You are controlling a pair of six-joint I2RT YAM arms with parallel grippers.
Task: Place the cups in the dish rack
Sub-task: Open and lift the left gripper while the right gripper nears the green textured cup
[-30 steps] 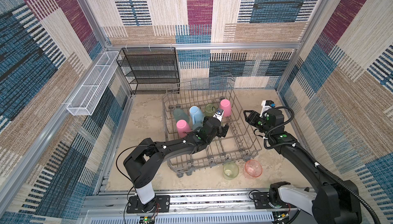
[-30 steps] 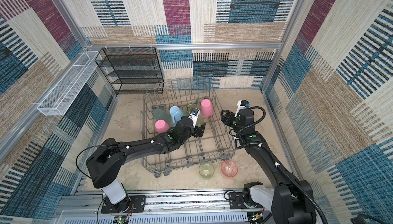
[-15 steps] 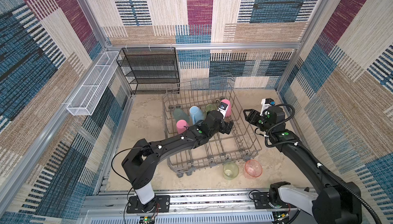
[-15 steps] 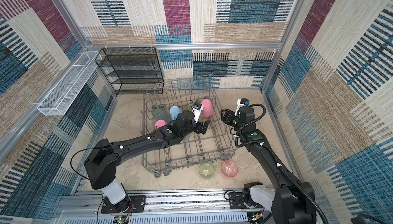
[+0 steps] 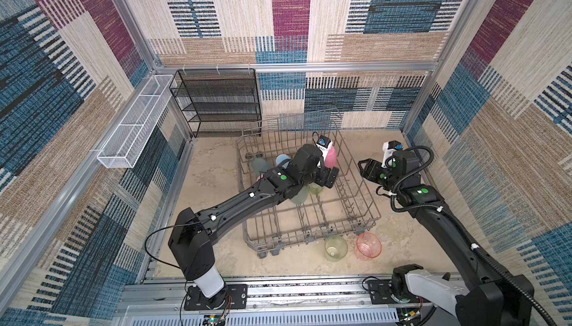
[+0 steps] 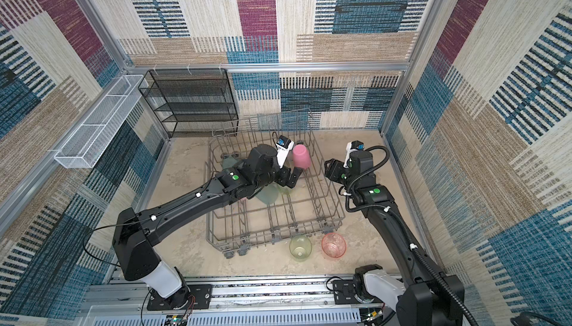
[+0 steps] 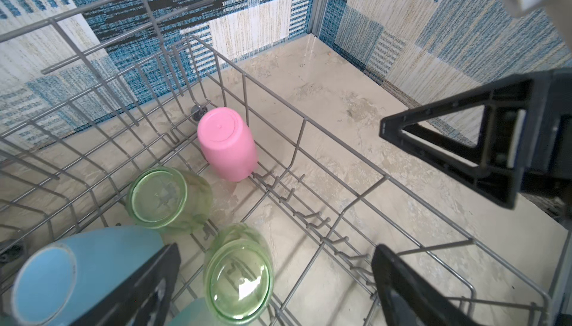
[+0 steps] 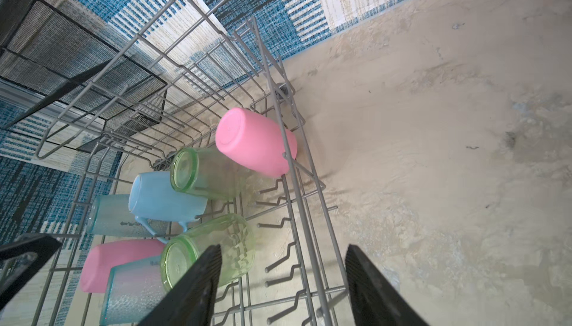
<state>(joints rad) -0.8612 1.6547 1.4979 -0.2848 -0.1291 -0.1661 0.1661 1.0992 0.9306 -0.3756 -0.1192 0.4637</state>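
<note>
The grey wire dish rack point(image 5: 309, 235) stands mid-floor. Several cups sit upside down inside it: a pink one point(image 5: 330, 158) point(image 7: 227, 143) point(image 8: 255, 141), a light-blue mug point(image 7: 62, 275) point(image 8: 164, 197), two yellow-green ones point(image 7: 164, 199) point(image 7: 238, 275), a teal one point(image 8: 114, 216) and another pink one point(image 8: 117, 262). My left gripper point(image 5: 328, 179) point(image 7: 275, 290) is open and empty, high over the rack just past the nearer yellow-green cup. My right gripper point(image 5: 366, 169) point(image 8: 283, 290) hangs open and empty over the rack's right rim. A yellow-green cup point(image 5: 335, 248) and a pink-orange cup point(image 5: 368, 245) stand upright on the floor before the rack.
A black mesh shelf unit point(image 5: 216, 101) stands against the back wall behind the rack. A long white mesh basket point(image 5: 133, 123) hangs on the left wall. Upright tines point(image 8: 278, 265) fill the rack's right half. Bare floor lies right of the rack.
My left arm has risen higher over the rack, its jaws open throughout. The right gripper has stayed by the rack's right rim.
</note>
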